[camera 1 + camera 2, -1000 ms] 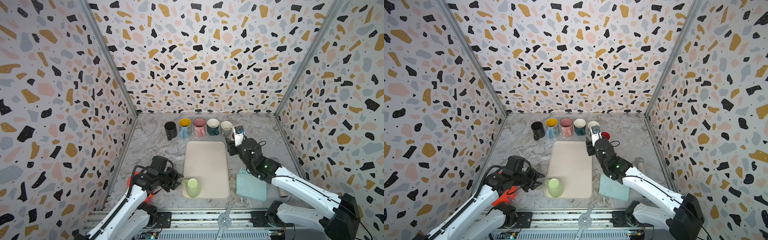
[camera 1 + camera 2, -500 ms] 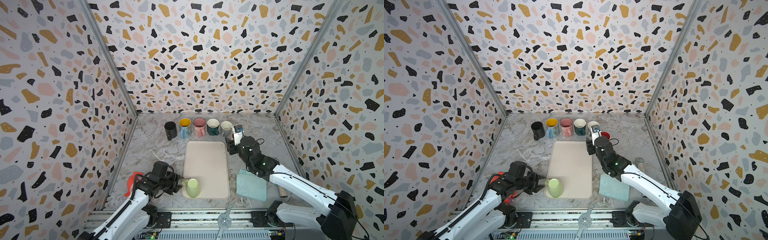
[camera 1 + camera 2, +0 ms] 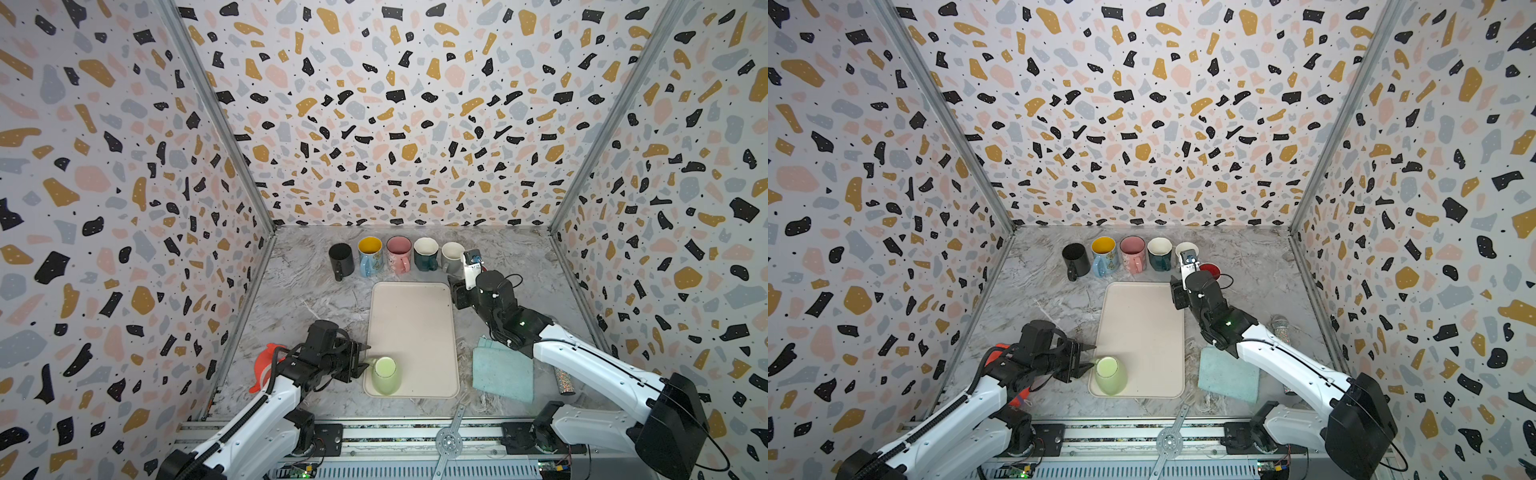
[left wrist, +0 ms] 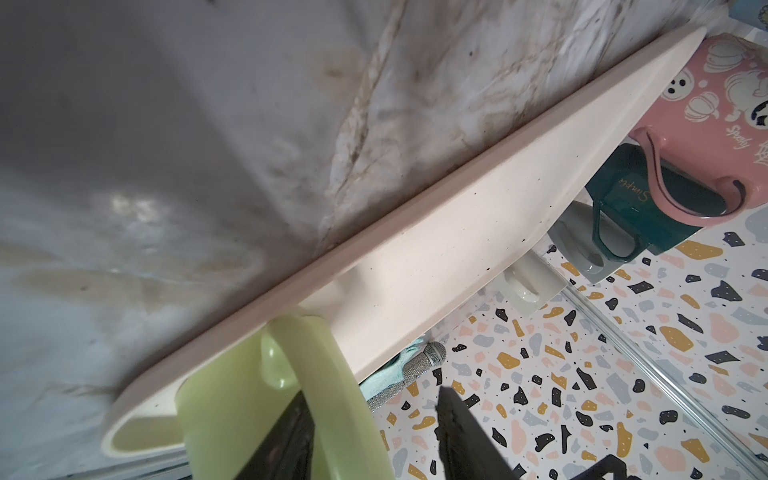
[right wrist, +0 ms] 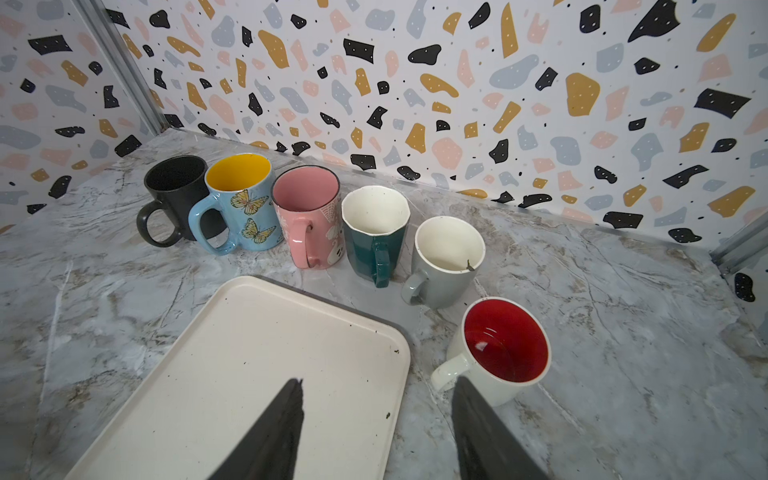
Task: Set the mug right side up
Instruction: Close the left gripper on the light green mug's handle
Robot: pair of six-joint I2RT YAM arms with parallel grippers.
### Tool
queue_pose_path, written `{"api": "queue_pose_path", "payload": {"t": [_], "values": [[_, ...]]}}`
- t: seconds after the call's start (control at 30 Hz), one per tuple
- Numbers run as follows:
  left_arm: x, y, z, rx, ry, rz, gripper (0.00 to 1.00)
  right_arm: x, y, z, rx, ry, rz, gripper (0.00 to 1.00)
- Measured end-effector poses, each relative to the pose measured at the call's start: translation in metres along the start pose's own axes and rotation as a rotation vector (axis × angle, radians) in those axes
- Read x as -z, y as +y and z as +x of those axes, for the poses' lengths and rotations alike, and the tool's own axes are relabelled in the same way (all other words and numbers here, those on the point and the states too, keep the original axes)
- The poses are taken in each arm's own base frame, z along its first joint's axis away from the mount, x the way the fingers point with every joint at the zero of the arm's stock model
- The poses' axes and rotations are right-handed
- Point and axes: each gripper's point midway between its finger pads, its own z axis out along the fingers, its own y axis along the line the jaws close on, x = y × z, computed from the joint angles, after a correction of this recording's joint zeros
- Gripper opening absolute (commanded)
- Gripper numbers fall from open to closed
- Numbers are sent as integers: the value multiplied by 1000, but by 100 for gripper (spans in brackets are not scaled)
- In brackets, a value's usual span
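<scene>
A light green mug (image 3: 385, 376) (image 3: 1111, 376) stands on end at the front left corner of the cream tray (image 3: 411, 316) (image 3: 1144, 316). Its pale round top is its closed base. The handle (image 3: 370, 360) (image 4: 328, 374) points left, between the fingers of my left gripper (image 3: 365, 355) (image 3: 1092, 356) (image 4: 370, 395). That gripper is open, with a gap beside the handle. My right gripper (image 3: 456, 293) (image 3: 1177, 293) (image 5: 376, 384) hangs open and empty over the tray's back right corner.
Several upright mugs line the back: black (image 3: 341, 259), blue butterfly (image 3: 370, 255), pink (image 3: 399, 253), teal (image 3: 426, 253), grey (image 3: 451, 255). A white mug with a red inside (image 5: 505, 345) (image 3: 1210, 271) stands by my right gripper. Also present: teal cloth (image 3: 503, 374), glitter microphone (image 3: 1281, 324), red object (image 3: 266, 361).
My left gripper's jaws have spread a little around the handle and the left arm has sunk lower. The right gripper has edged back toward the mug row. The green mug has stayed put.
</scene>
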Motion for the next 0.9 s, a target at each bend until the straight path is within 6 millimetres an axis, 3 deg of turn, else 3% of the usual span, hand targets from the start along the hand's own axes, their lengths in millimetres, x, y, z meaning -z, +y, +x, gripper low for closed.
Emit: {"api": "queue_pose_path", "payload": {"t": [0.9], "values": [[-12, -4, -1, -4, 18, -7, 47, -7, 0, 9, -4, 33, 3, 59]]}}
